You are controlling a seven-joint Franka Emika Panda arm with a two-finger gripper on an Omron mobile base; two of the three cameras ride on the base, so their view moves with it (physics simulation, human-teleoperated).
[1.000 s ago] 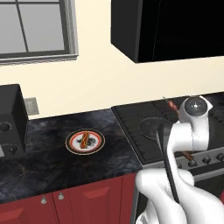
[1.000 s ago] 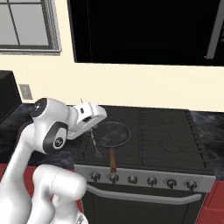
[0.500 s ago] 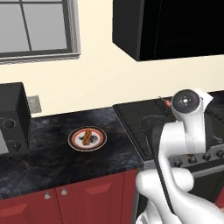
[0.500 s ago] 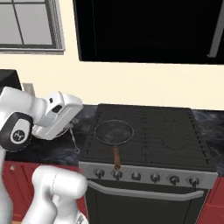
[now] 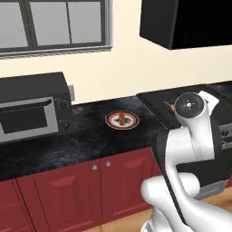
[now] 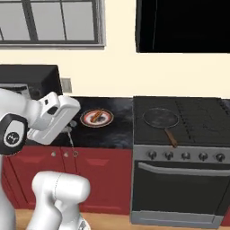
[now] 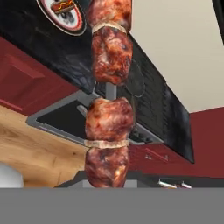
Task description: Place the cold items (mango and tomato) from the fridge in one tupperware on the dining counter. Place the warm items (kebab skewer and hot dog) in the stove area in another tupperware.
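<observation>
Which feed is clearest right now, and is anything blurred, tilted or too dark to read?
Hand view: rolled, the stove slanting, the kebab skewer so near that its meat looks soft. Left base view: evenly lit, the plate small but legible. Right base view: clearest, pan and hot dog readable; black hood shows no detail.

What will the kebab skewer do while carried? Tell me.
Held by the shut gripper, the kebab skewer is probably stiff: it stands straight. Its chunky meat looks top-heavy, so it may swing. The pieces sit apart on the thin rod and could slide.
</observation>
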